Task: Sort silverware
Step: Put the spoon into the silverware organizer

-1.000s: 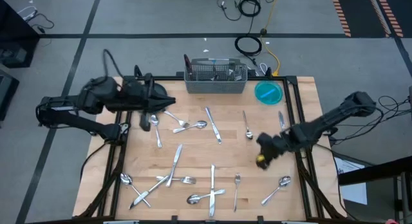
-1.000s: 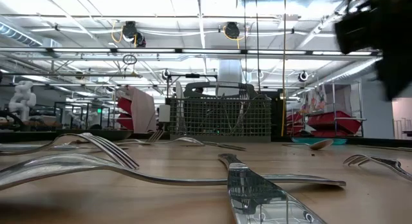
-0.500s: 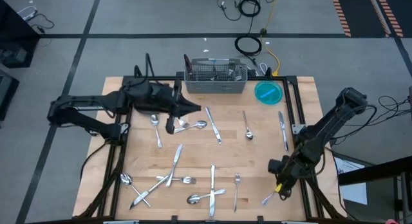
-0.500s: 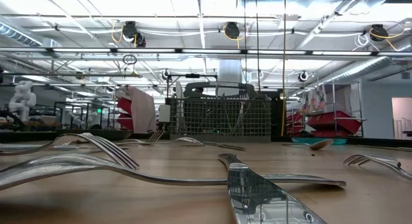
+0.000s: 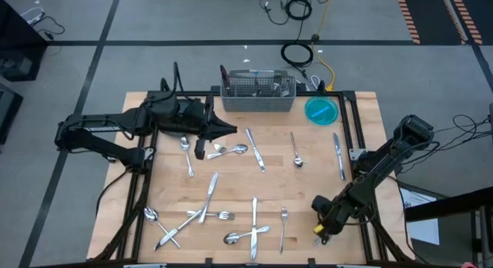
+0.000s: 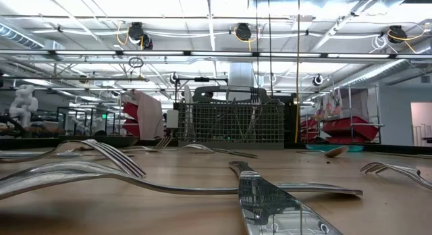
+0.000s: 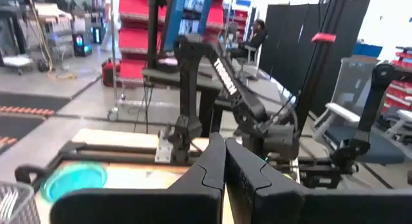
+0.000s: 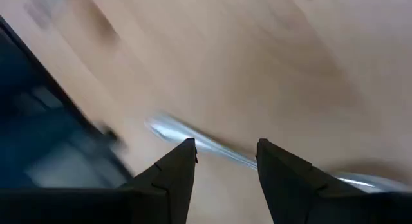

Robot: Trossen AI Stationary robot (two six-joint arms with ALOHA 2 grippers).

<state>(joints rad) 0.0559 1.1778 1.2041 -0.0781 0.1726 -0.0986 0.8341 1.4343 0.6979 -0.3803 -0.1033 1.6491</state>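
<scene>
Silverware lies scattered over the wooden table [image 5: 308, 191]: spoons [image 5: 186, 149], knives [image 5: 255, 149] and forks [image 5: 283, 224]. My right gripper [image 5: 320, 231] hangs open near the table's near right corner, pointing steeply down. Its fingers [image 8: 183, 161] stand over and to either side of the handle of a spoon [image 8: 206, 143] lying flat on the wood. I cannot tell whether they touch it. My left gripper [image 5: 231, 129] is shut on nothing. It points level toward the table's right, above the far middle [image 7: 224, 153].
A grey wire-mesh caddy [image 5: 258, 92] stands at the far edge, with a teal round plate [image 5: 321, 110] to its right. In the low view a knife [image 6: 270, 201] and a fork [image 6: 101, 157] lie close by, and the caddy [image 6: 233, 123] stands behind them.
My right gripper has swung toward the table's near edge and sunk, tipping further down, until it is over the spoon at the near right corner. My left gripper has moved toward the table's right, then kept still. No silverware has moved.
</scene>
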